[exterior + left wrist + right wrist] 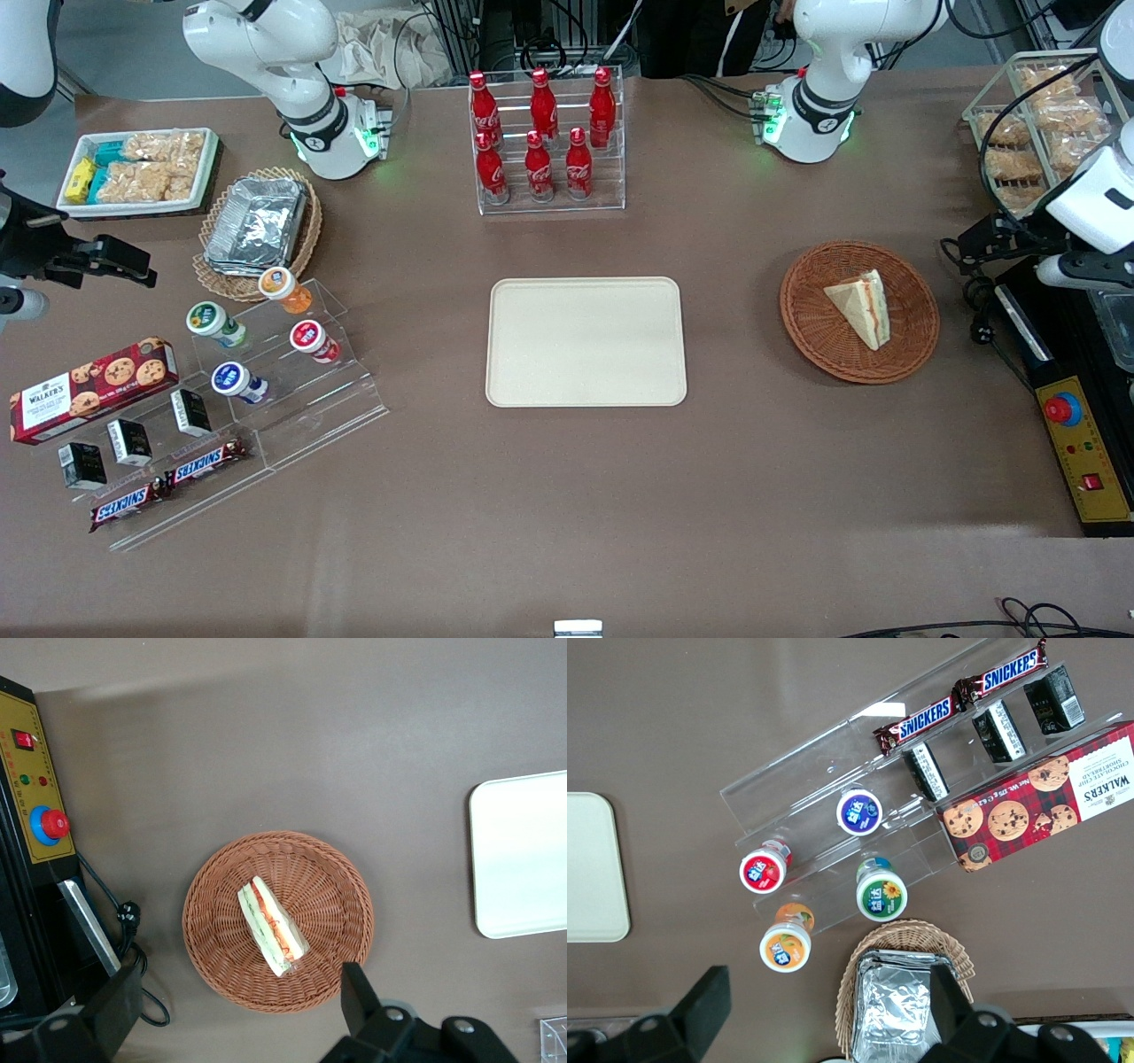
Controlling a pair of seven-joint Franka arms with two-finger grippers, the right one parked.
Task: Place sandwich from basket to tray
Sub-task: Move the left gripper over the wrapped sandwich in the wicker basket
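The sandwich (861,306), a white bread wedge with a red-orange and green stripe, lies in the round reddish-brown basket (802,328) toward the working arm's end of the table. The cream tray (585,341) sits bare at the table's middle, a gap of tabletop between it and the basket. My left gripper (974,241) hangs above the table beside the basket, farther toward the working arm's end. In the left wrist view the gripper (241,981) is open wide and holds nothing, with the sandwich (270,926), the basket (213,904) and the tray's edge (523,855) below it.
A yellow control box with a red stop button (1076,443) and a black cable (979,332) lie close to the basket at the table's end. A wire rack of bagged snacks (1032,124) stands above them. A clear rack of red bottles (542,142) stands farther back than the tray.
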